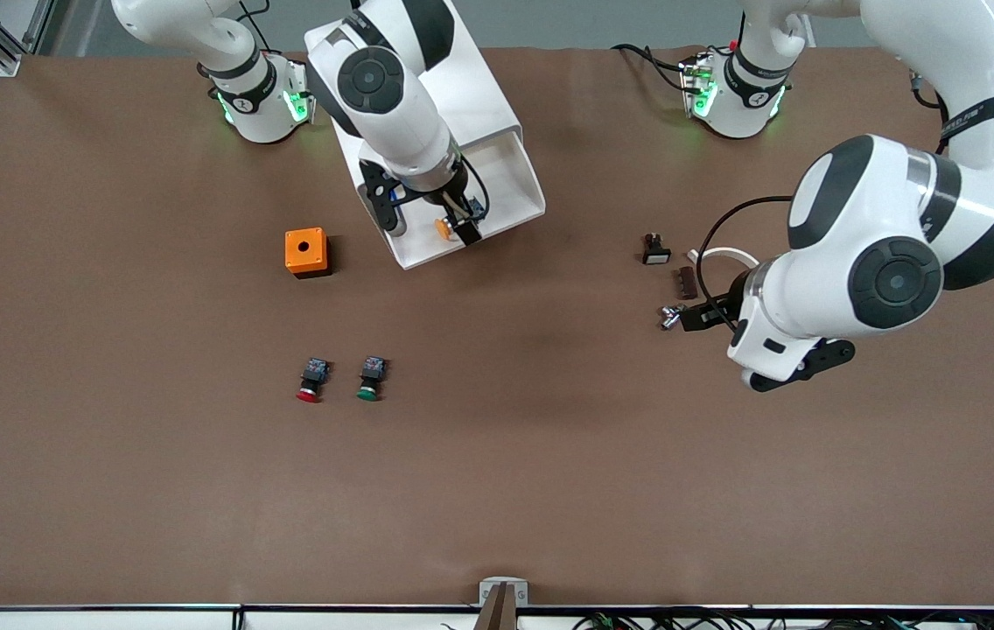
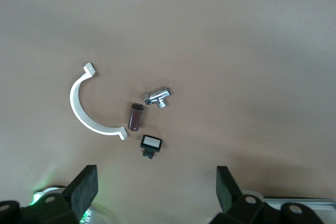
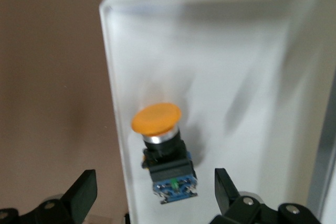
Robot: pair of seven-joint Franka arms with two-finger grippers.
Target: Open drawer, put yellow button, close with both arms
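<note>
The top drawer [image 1: 521,179] stands pulled out of the white cabinet [image 1: 475,83]. The yellow button [image 1: 444,228] lies on its side in the drawer, close to the front wall. In the right wrist view the button [image 3: 160,145] shows its orange-yellow cap, black body and blue rear block on the drawer's floor [image 3: 236,72]. My right gripper [image 1: 430,226] hangs open just above the button [image 3: 155,195], with one finger on each side and not touching it. My left gripper [image 1: 759,339] is open and empty, up over the table toward the left arm's end [image 2: 156,190].
An orange box with a hole [image 1: 305,252] sits beside the drawer. A red-capped button [image 1: 311,381] and a green-capped one [image 1: 371,379] lie nearer the front camera. Under the left gripper lie a white curved clip [image 2: 86,108], a brown cylinder [image 2: 136,117], a chrome fitting [image 2: 158,97] and a black switch [image 2: 150,145].
</note>
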